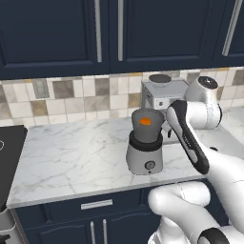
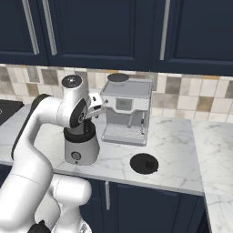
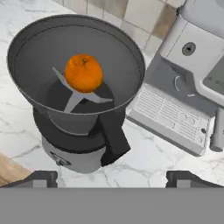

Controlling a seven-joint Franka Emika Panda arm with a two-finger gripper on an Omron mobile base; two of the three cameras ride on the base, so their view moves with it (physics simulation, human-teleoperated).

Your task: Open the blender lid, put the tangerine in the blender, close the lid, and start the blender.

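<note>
A blender [image 1: 145,147] is seen on a marble counter [image 1: 66,157], its jar open at the top. Inside the jar, a tangerine [image 3: 83,72] is resting on the blades at the bottom, so the fruit has evidently been delivered already. The gripper [image 3: 112,179] is held above and just beside the blender's open mouth, looking down into it; its two dark fingertips [image 3: 38,178] are spread wide apart and nothing is held between them, which fits a hand that has let the fruit go.

The blender lid [image 2: 144,163], a round black cap with a small knob, is lying flat on the counter to the right of the blender, near the counter's front edge and apart from the jar. It was likely set there to keep the jar's mouth free. A coffee machine [image 2: 125,112] stands behind and to the right of the blender, against the tiled wall.

By this judgement, the lid is next to be fetched and put back, and the front knob [image 1: 150,165] on the blender's base turned afterwards.
</note>
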